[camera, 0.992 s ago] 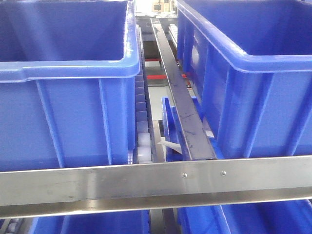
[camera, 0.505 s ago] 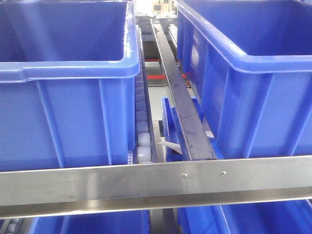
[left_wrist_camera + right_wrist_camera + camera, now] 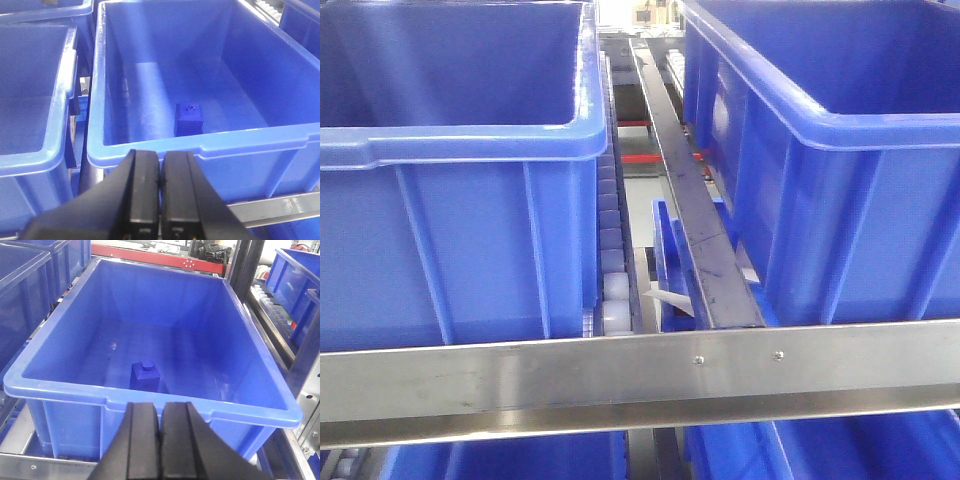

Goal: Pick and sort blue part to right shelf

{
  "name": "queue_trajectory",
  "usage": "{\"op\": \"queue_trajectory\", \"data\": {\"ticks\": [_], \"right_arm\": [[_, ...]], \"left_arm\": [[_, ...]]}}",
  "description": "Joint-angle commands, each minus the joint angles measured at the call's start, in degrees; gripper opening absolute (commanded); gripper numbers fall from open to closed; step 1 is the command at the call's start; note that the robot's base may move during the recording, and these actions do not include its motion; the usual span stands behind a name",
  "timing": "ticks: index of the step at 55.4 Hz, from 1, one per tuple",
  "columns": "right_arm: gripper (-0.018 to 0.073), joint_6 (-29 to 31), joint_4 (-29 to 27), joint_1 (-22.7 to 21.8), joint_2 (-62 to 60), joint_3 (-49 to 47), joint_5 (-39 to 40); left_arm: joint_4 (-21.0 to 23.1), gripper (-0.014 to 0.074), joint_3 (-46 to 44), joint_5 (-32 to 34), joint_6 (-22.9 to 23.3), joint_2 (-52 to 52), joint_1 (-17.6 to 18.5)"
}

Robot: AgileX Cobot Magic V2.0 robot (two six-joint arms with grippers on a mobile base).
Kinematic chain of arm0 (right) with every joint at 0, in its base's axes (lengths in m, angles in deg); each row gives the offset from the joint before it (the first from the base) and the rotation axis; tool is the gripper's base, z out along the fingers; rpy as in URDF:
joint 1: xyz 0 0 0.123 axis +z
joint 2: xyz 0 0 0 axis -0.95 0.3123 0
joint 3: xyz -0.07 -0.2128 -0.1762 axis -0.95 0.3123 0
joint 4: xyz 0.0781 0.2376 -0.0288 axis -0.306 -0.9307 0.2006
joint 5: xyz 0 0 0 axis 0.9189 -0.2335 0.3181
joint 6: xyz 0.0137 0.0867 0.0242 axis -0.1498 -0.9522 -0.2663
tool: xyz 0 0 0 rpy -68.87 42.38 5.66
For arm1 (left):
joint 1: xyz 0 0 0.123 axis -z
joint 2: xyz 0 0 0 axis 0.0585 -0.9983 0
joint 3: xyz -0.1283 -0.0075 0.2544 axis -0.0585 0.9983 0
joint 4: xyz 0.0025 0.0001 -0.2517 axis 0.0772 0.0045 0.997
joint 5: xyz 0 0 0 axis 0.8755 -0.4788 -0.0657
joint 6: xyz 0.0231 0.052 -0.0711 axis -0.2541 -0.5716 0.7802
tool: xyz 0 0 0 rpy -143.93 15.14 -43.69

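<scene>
Hovering outside the near rims, left gripper point(image 3: 160, 195) and right gripper point(image 3: 160, 440), both pressed together and empty, risk striking a bin rim point(image 3: 200, 147) before reaching the blue part point(image 3: 189, 119).

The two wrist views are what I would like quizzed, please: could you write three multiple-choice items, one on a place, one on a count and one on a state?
1. In the left wrist view, where is the blue part?
A. On the bin floor near the front wall
B. On the bin rim
C. Between the fingers

2. How many parts lie in the bin in the right wrist view?
A. None
B. One
C. Three

3. How do the right gripper's fingers stand?
A. Wide apart
B. Closed on a part
C. Closed together, holding nothing

Key: A, the blue part sits low inside the blue bin; B, a single part shows; C, the right gripper fingers meet with nothing between.
</scene>
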Motion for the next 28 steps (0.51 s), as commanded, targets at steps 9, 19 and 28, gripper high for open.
{"op": "queue_trajectory", "data": {"ticks": [9, 19, 28], "right_arm": [[0.0041, 0.4, 0.1, -0.2, 1.4, -1.3, 5.6], [0.0041, 0.4, 0.1, -0.2, 1.4, -1.3, 5.6], [0.0041, 0.4, 0.1, -0.2, 1.4, -1.3, 5.6]], "left_arm": [[-1.0, 0.0134, 3.1, 13.1, 0.1, 1.5, -2.2], [2.6, 0.0134, 12.6, 27.1, -1.4, 1.5, -7.6], [3.5, 0.0134, 23.5, 41.5, -1.4, 1.5, -8.1]]}}
